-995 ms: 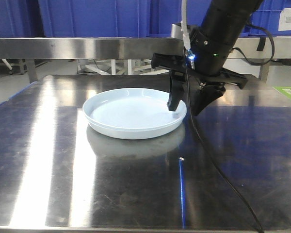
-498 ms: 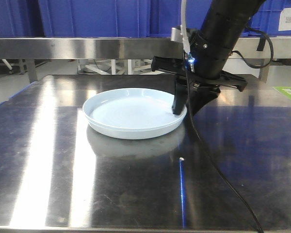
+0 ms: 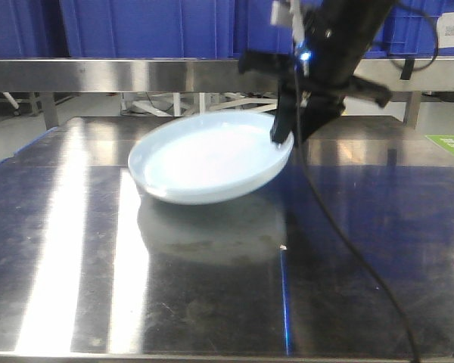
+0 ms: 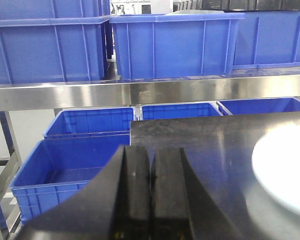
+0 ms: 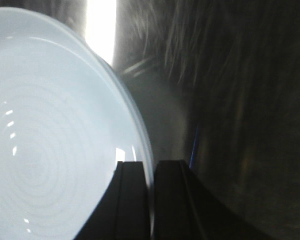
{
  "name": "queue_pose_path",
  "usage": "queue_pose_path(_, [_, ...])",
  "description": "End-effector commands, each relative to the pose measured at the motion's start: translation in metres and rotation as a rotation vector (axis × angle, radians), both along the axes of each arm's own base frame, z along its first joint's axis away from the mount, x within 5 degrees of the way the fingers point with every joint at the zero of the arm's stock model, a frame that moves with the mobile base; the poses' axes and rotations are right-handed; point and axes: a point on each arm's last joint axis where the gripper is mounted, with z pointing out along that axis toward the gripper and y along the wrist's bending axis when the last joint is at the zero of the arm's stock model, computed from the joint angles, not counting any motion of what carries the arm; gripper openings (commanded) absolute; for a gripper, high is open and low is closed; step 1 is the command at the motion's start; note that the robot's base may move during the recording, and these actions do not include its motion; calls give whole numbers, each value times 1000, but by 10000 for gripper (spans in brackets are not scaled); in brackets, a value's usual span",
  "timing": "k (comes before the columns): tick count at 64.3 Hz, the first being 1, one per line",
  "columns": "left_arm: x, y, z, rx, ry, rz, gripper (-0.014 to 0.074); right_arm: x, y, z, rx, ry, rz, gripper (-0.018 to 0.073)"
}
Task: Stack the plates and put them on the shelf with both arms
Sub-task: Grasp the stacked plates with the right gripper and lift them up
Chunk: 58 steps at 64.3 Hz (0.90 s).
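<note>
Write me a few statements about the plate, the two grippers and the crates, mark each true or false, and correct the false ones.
1. The plate lies flat on the tabletop. False: it is tilted, its gripped side higher.
2. The right gripper pinches the plate's rim. True.
3. The left gripper holds the plate too. False: its fingers are shut on nothing, and the plate lies off to its side.
4. Blue crates stand on the steel shelf behind the table. True.
</note>
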Motion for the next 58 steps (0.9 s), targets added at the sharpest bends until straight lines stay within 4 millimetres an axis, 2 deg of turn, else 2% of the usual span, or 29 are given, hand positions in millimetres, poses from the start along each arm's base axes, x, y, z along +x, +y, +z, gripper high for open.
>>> queue_pose_path(1, [0,1,17,-27,-108,10,82,-10,-6,55,33,-221,-6,31])
queue_pose_path(9, [0,1,17,-27,-108,10,82,-23,-16,70,39,-352,-26,31])
queue_pose_path(14, [0,1,17,-27,-108,10,82,-39,-24,78,61,-454,-48,31])
queue_pose_path(19, [0,1,17,-27,-108,10,82,-57,-34,79,77,-521,-71,31])
queue_pose_path(30, [0,1,17,-27,-108,10,82,-97,-55,68,103,-651,-119,31])
queue_pose_path(44, [0,1,17,-27,-108,10,82,-148,-86,46,120,-741,-210,31])
queue_pose_path(58, [0,1,17,-27,-108,10,82,-189,-114,34,121,-833,-311,31])
